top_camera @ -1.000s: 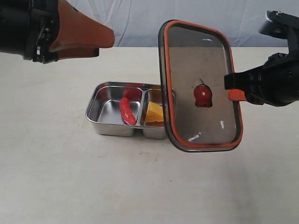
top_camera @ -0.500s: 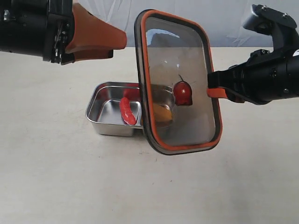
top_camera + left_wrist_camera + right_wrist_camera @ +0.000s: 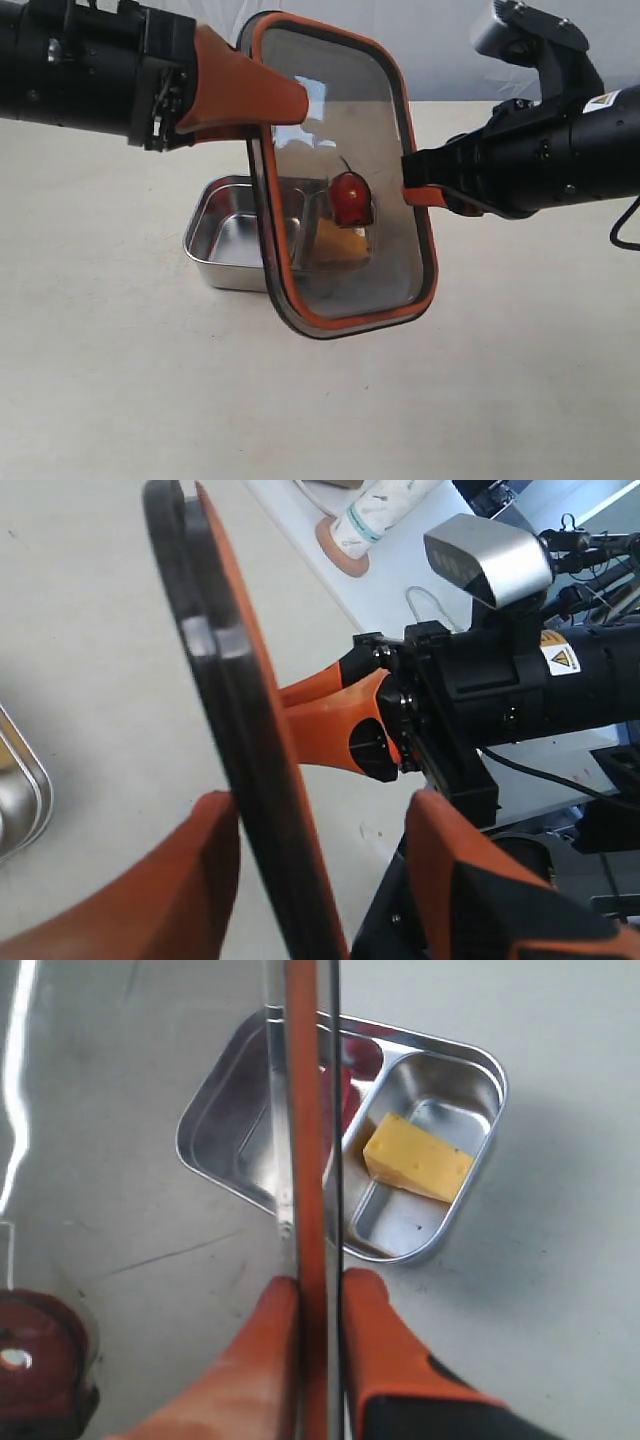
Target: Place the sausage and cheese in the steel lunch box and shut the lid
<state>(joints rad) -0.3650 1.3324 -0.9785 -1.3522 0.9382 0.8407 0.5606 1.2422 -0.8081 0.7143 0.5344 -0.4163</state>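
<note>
Lid (image 3: 340,150): held in the air above the steel lunch box (image 3: 225,272), stood almost on edge, orange seal rim and red valve (image 3: 350,198) turned to the exterior view. It is judged to be kept steep so that its free edge can be reached by the second arm.
Steel lunch box: set on the table (image 3: 120,400), open, not yet covered.
Cheese (image 3: 418,1158): laid in the box's smaller compartment, already placed.
Sausage (image 3: 346,1095): laid in the box's larger compartment; only a red strip is seen past the lid's edge in the right wrist view.
Right gripper (image 3: 418,193): clamped narrowly on the lid's long edge, above the box's cheese end, one finger on each face.
Left gripper (image 3: 270,105): held above the box's far side with jaws wide, the lid's opposite edge taken between them. One finger is seen right beside the dark face; contact cannot be told. The other is well apart.
Step judged: lid is being steadied by both arms before it is levelled and lowered.
Change: a second ago the lid was hung off the box's cheese end and the sausage was plainly seen; now the lid is carried across over the box and the left gripper is brought up to it.
</note>
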